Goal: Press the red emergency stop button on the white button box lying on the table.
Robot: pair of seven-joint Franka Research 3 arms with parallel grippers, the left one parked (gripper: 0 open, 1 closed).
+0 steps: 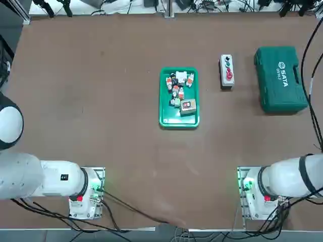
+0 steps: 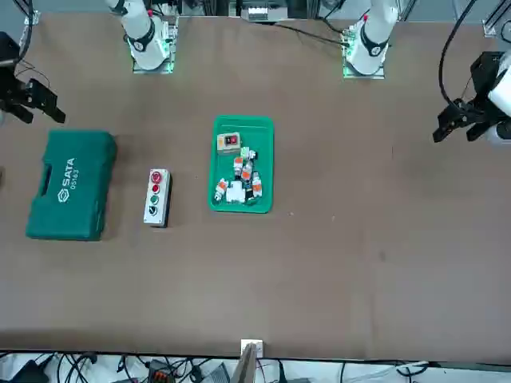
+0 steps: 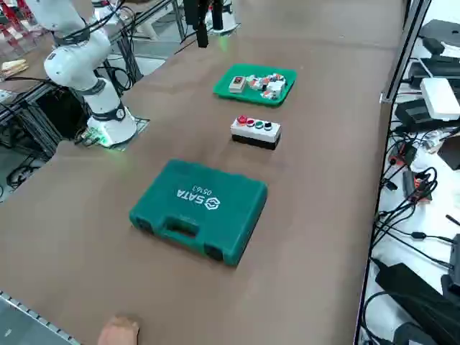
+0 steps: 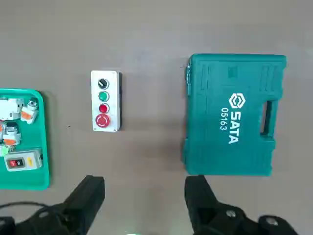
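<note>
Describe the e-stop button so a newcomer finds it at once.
Start at the big green case on the table; between it and the green tray lies the white button box. On it is a row of buttons: black, green, small red, then the red emergency stop button at the end, the largest. The right claw hangs open above the table, touching nothing.

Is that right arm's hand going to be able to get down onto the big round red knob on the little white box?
Probably yes. The right hand hangs open above the brown table, and nothing covers the round red knob on the narrow white button box. The green tool case and green tray lie apart on either side.
</note>
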